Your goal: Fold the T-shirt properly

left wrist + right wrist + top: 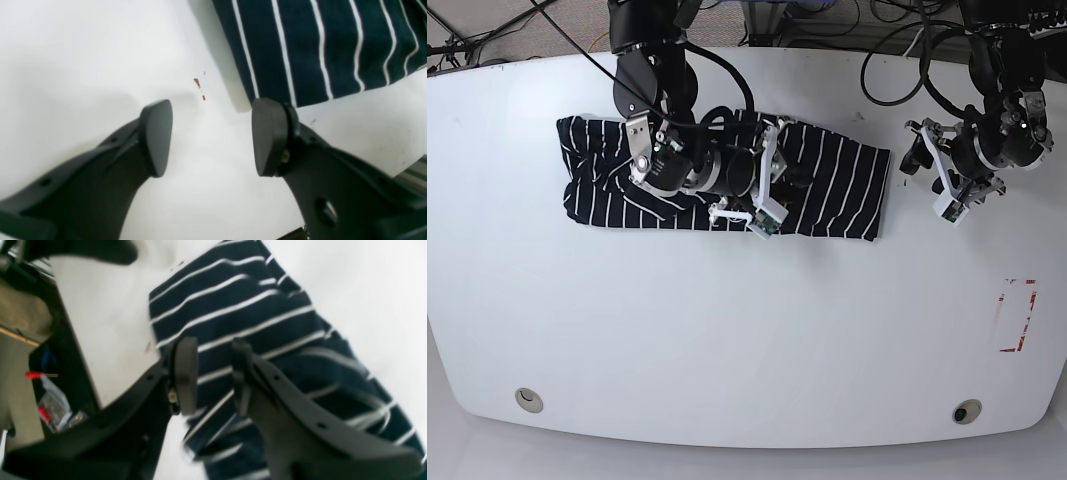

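The T-shirt [847,180], dark with thin white stripes, lies stretched left to right across the far half of the white table [727,340]. My right gripper [787,182] hovers over its middle. In the right wrist view the gripper [213,376] has its jaws a short way apart, and striped T-shirt [240,306] fabric shows through the gap; that view is blurred. My left gripper [914,158] is just off the shirt's right end. In the left wrist view it [213,136] is open over bare table, with a corner of the T-shirt [317,50] beside its right finger [270,136].
A red-outlined rectangle [1017,315] is marked on the table at the right. Two round holes [527,400] [967,412] sit near the front edge. Cables run along the back edge [897,60]. Small brown specks [197,82] mark the table near the shirt corner.
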You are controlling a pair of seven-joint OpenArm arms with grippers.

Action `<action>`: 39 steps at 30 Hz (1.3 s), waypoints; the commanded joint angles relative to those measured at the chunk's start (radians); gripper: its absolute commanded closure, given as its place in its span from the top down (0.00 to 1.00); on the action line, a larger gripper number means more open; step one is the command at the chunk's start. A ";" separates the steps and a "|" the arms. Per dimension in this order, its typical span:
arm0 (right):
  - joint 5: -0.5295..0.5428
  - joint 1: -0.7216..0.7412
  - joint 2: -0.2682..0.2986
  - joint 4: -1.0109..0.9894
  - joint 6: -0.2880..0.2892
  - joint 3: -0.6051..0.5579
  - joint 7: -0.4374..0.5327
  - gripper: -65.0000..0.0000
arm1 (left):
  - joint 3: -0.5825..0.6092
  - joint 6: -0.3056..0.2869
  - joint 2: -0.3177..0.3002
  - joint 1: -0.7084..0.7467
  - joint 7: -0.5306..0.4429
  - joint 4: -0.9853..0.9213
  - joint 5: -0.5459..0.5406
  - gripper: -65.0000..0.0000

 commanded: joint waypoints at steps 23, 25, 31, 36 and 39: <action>-0.033 0.197 0.028 -0.311 -0.102 -0.066 0.169 0.27 | -0.007 -0.002 -0.011 -0.011 -0.013 0.012 -0.010 0.54; -0.034 0.174 0.046 -0.277 -0.124 -0.072 0.169 0.27 | -0.007 -0.002 -0.011 -0.011 -0.013 0.012 -0.010 0.54; -0.033 0.125 0.150 -0.169 -0.174 -0.072 0.161 0.27 | -0.004 -0.002 -0.009 -0.013 -0.013 0.012 -0.010 0.54; -0.033 0.085 0.215 -0.085 -0.179 -0.068 0.141 0.27 | -0.004 -0.002 -0.009 -0.013 -0.013 0.012 -0.010 0.54; -0.033 0.079 0.235 -0.042 -0.180 -0.068 0.125 0.27 | -0.001 -0.002 -0.008 -0.022 -0.013 0.012 -0.015 0.54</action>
